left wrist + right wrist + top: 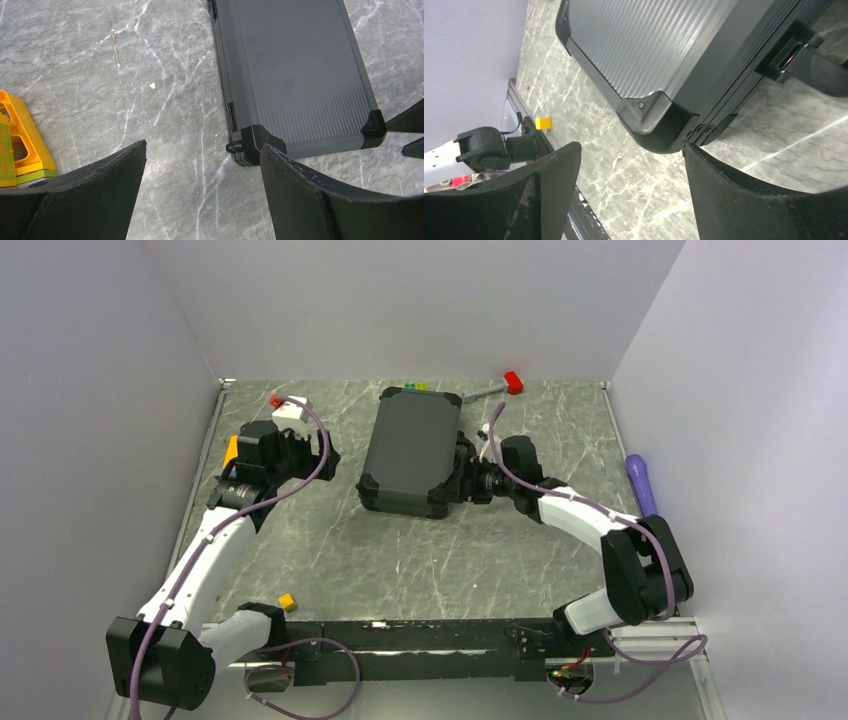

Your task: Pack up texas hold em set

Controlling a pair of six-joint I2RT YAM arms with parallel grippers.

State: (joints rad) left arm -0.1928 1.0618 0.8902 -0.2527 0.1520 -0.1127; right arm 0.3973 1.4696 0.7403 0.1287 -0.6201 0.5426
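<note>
The black briefcase [410,450] lies flat and closed in the middle of the table. It also shows in the left wrist view [295,75] and the right wrist view [644,45]. Chips, card decks and markers are out of view. My left gripper [310,455] is open and empty, left of the case, its jaws [203,145] over bare table near the case's corner. My right gripper [462,480] is open and empty at the case's right side; in the right wrist view [631,145] one fingertip sits just under the case's near corner.
A small yellow cube [287,602] lies near the front edge. A purple cylinder [641,483] lies by the right wall. A red-headed tool [513,382] and small green-yellow pieces [414,386] lie behind the case. A yellow block [20,145] lies left of my left gripper.
</note>
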